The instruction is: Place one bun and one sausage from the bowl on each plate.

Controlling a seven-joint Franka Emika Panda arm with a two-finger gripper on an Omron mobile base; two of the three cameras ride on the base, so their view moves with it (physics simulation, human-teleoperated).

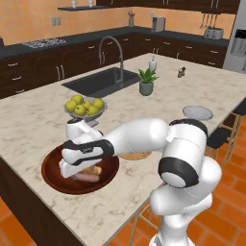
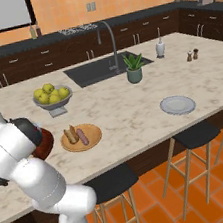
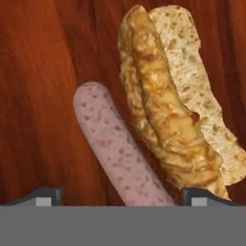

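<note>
Desk: pale marble island (image 1: 192, 86) in a dark-cabinet kitchen.
Bowl (image 1: 53, 178): near left edge, holding one sausage (image 3: 115, 153) beside one bun (image 3: 163, 120).
Hand (image 3: 120, 196): low over the bowl, tips spread wide, gripping nothing.
Tan plate (image 2: 95, 138): already carries a bun and sausage.
Grey plate (image 2: 178, 105): bare, far right.

The bowl (image 3: 38, 72) is dark reddish-brown with streaked wood grain. In it, the sausage (image 3: 117, 153) is pale pink with darker speckles, and the bun (image 3: 163, 125) is mottled golden-tan with a paler, flecked cut side. The apples (image 1: 85, 106) are yellow-green.
</note>
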